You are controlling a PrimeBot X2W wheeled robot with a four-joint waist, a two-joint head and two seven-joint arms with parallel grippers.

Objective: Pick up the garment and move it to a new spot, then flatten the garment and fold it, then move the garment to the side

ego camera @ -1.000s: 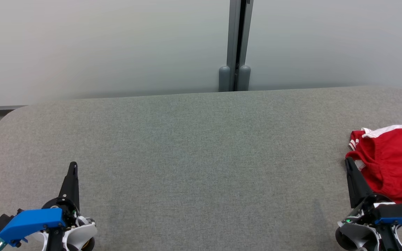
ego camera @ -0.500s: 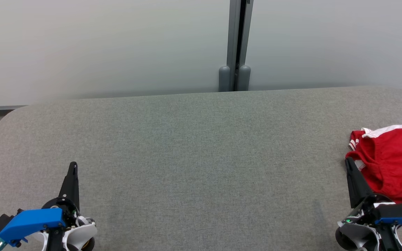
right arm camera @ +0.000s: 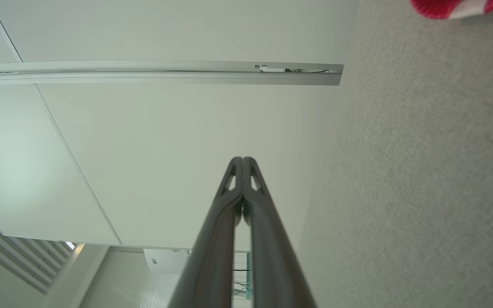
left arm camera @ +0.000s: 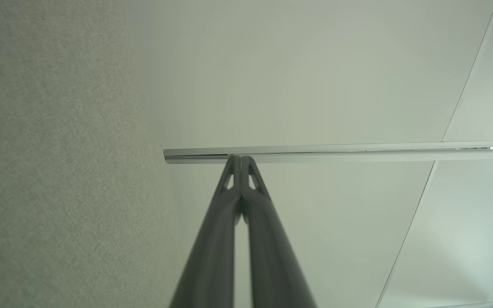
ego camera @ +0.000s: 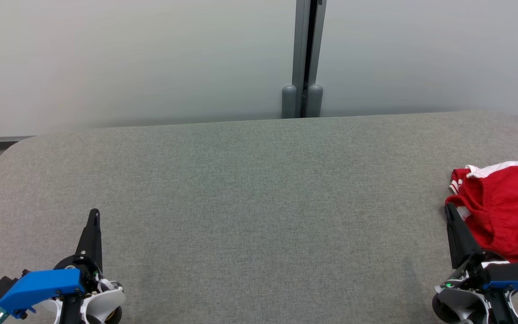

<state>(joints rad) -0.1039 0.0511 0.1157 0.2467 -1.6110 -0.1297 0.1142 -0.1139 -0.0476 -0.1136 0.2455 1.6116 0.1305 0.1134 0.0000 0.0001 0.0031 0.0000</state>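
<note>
The garment (ego camera: 506, 211), red with white trim, lies crumpled at the right edge of the grey fabric table (ego camera: 259, 202); a corner of the garment (right arm camera: 456, 6) shows at the top of the right wrist view. My right gripper (ego camera: 448, 208) stands shut and empty just left of the garment, its tip next to the cloth's near-left edge. My left gripper (ego camera: 94, 212) rests shut and empty at the lower left, far from the garment. Both wrist views show fingers pressed together: the left gripper (left arm camera: 241, 159) and the right gripper (right arm camera: 242, 160).
A pale wall with a grey vertical post (ego camera: 304, 58) stands behind the table's far edge. The table's rounded left corner (ego camera: 11, 148) drops off to a floor strip.
</note>
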